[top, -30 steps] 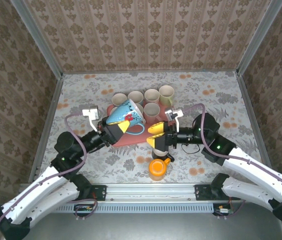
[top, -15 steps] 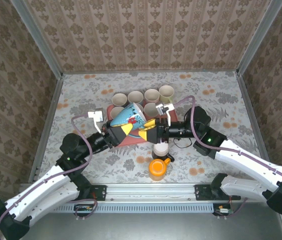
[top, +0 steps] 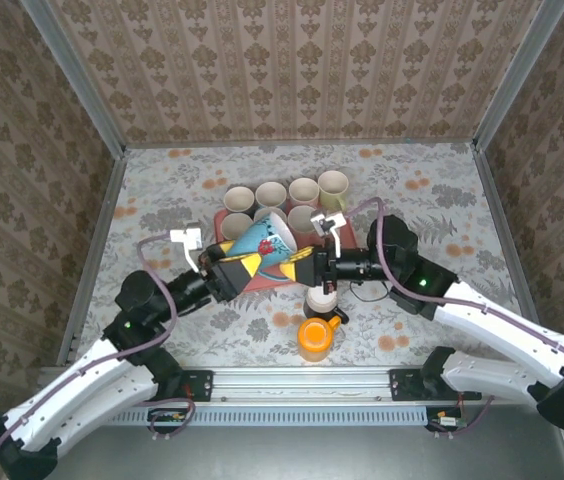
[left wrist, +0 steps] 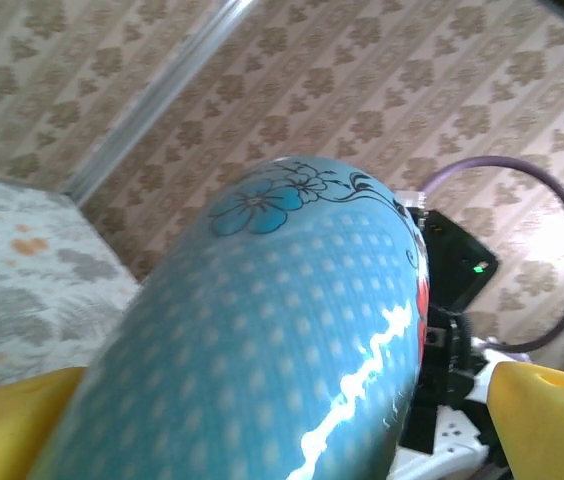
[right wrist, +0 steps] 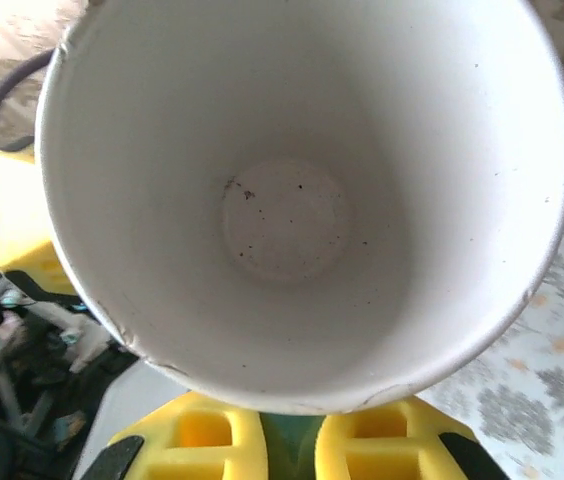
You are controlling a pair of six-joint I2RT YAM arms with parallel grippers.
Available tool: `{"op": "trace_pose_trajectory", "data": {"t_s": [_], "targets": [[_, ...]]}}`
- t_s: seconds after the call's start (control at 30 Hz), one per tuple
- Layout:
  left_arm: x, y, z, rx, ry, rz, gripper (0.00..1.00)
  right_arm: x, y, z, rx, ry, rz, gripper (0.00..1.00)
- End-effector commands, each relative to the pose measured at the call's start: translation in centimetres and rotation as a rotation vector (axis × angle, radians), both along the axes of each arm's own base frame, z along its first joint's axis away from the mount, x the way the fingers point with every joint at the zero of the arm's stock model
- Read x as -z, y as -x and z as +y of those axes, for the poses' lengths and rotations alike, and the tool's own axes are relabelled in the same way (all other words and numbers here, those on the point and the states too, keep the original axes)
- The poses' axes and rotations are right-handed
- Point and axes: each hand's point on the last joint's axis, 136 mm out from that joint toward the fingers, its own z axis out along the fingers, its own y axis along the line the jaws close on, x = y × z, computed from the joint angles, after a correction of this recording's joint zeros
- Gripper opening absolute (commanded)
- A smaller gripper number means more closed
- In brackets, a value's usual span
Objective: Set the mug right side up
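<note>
Closing in since a second ago, the right pincer [top: 303, 262] now pinches shut on the handle of the blue mug [top: 262, 243], held sideways above the bench [top: 442, 200], while the left pincer [top: 244, 262] gapes wide around its body; glazed, slick, probably weighty and breakable, it likely needs a firm hold.

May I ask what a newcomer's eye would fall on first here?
The blue flowered mug, tipped on its side in mid-air at centre, with the right gripper shut on its handle and the left gripper open around its body. Behind it stand cream cups; nearer sits an orange cup.
</note>
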Motion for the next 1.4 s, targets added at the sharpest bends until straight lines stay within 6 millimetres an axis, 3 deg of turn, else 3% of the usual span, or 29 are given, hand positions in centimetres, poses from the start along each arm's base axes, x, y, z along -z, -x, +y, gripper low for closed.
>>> {"op": "trace_pose_trajectory", "data": {"t_s": [0.0, 0.07, 0.17, 0.27, 0.37, 0.57, 0.77, 1.07, 1.37], "targets": [[4.0, -1.6, 3.0, -0.197, -0.241, 0.062, 1.0, -1.5, -2.6, -4.2, 0.246, 0.115, -0.155, 0.0], [7.7, -2.2, 5.2, -0.289, -0.439, 0.156, 1.0, -0.8, -3.9, -6.8, 0.382, 0.222, -0.198, 0.0], [10.8, -2.5, 8.5, -0.402, -0.694, 0.242, 1.0, -0.1, -5.5, -10.3, 0.551, 0.378, -0.264, 0.0], [10.4, -2.2, 8.4, -0.363, -0.786, 0.204, 1.0, 0.9, -7.1, -13.0, 0.672, 0.53, -0.319, 0.0], [9.4, -1.9, 7.4, -0.298, -0.806, 0.135, 1.0, 2.2, -8.8, -14.0, 0.718, 0.612, -0.308, 0.0], [9.8, -2.3, 7.7, -0.273, -0.957, 0.076, 1.0, 6.7, -13.0, -14.6, 0.741, 0.649, -0.16, 0.0], [11.2, -2.1, 7.9, -0.26, -0.991, 0.056, 1.0, 10.9, -16.3, -14.3, 0.716, 0.735, -0.064, 0.0], [11.8, -1.3, 8.3, -0.257, -0.977, 0.025, 1.0, 16.3, -18.7, -13.9, 0.682, 0.857, 0.044, 0.0], [11.9, -0.8, 8.2, -0.251, -0.998, -0.006, 1.0, 19.4, -20.4, -13.8, 0.674, 0.963, 0.065, 0.0]]}}
